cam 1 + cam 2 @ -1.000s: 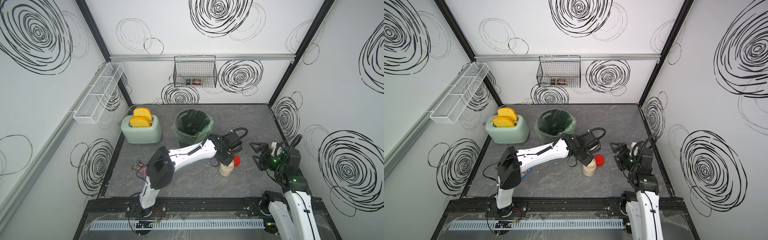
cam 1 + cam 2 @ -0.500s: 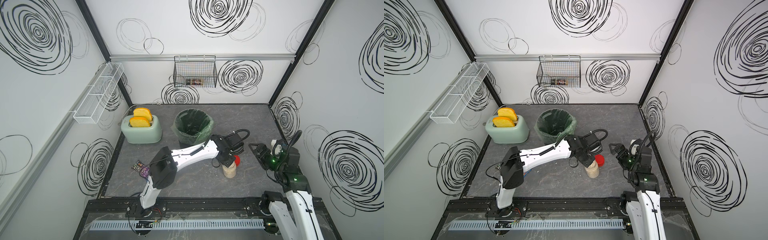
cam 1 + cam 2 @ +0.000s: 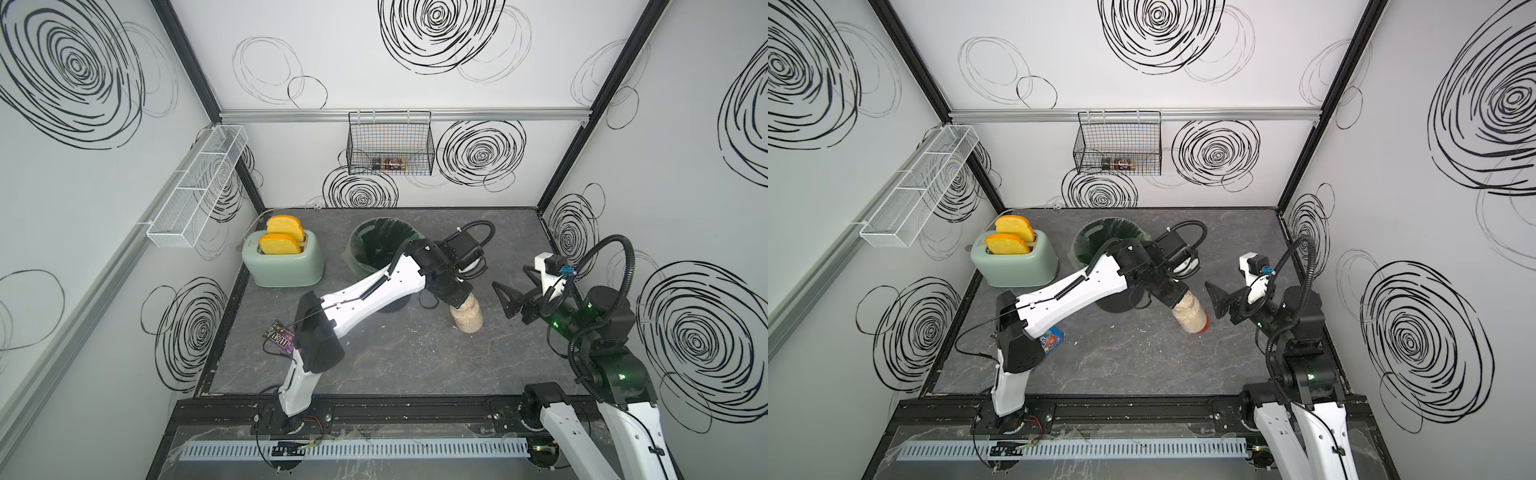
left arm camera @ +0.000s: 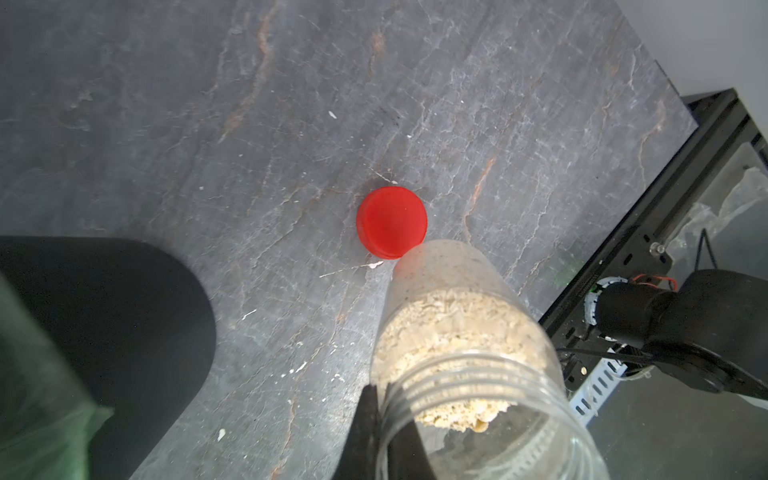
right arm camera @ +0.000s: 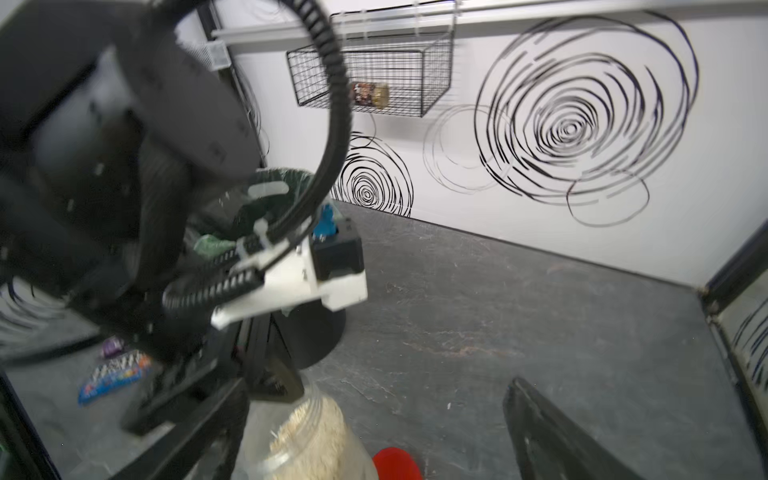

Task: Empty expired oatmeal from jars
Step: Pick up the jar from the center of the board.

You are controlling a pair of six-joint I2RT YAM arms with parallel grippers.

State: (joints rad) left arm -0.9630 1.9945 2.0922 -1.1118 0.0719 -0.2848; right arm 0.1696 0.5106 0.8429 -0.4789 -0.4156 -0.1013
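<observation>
The clear jar [image 3: 467, 316] [image 3: 1191, 313] is uncapped, tilted and filled with pale oatmeal [image 4: 453, 328]. My left gripper [image 3: 457, 296] [image 3: 1176, 297] [image 4: 384, 399] is shut on its threaded rim, one finger inside the mouth and one outside. The red lid [image 4: 392, 221] [image 5: 395, 463] lies flat on the table just beyond the jar's base; in a top view only a red sliver of the lid [image 3: 1202, 331] shows under the jar. My right gripper [image 3: 515, 286] [image 3: 1227, 297] [image 5: 374, 432] is open just right of the jar and holds nothing.
A bin with a green liner [image 3: 361, 232] [image 3: 1090, 232] stands behind the left arm. A mint toaster [image 3: 282, 266] with two bread slices is at the back left. A snack packet [image 3: 1052, 338] lies by the left arm's base. A black wire basket [image 3: 390, 143] hangs on the back wall.
My left gripper closed on the jar's rim. The jar then shifted right and tilted, and it now covers the lid in one top view. The right gripper stayed open.
</observation>
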